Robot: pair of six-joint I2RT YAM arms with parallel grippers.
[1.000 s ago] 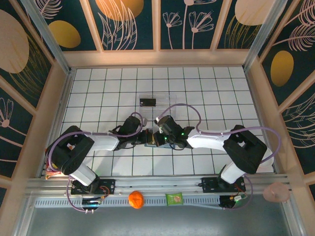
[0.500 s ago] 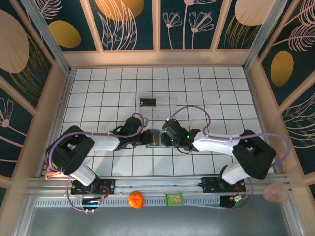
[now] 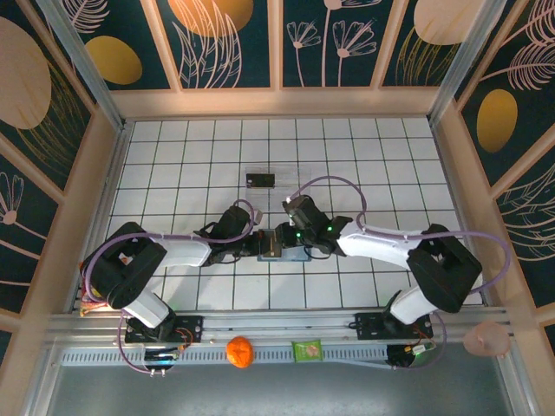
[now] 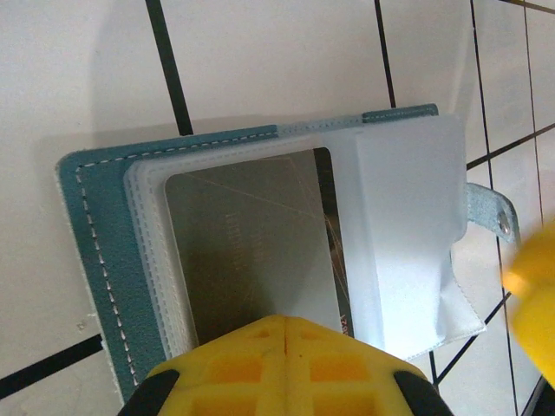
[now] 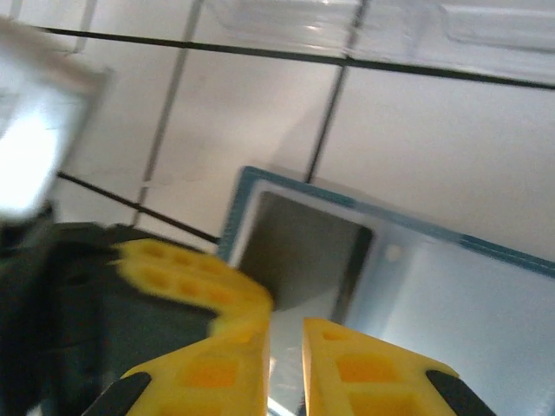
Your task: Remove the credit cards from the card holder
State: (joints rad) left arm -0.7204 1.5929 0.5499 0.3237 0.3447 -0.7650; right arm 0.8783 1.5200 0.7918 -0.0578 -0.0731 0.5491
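The teal card holder (image 3: 297, 254) lies open on the tiles between both grippers. In the left wrist view its teal cover (image 4: 95, 260) holds frosted sleeves with a grey credit card (image 4: 251, 251) inside. My left gripper (image 4: 284, 325) is shut, its tips together over that card's near edge. My right gripper (image 5: 286, 334) hovers over the same card (image 5: 303, 251), jaws a narrow gap apart; whether they touch it I cannot tell. The left gripper's yellow finger (image 5: 173, 269) sits just left of it. A black card (image 3: 260, 180) lies in the clear tray.
The clear plastic tray (image 3: 290, 176) sits about one tile beyond the card holder. An orange ball (image 3: 240, 351) and a green packet (image 3: 306, 350) rest on the near rail. Wooden walls ring the tiled floor.
The right gripper drew back to the right, then swung left again over the card holder; its jaws widened and then narrowed. The left gripper stayed shut in place.
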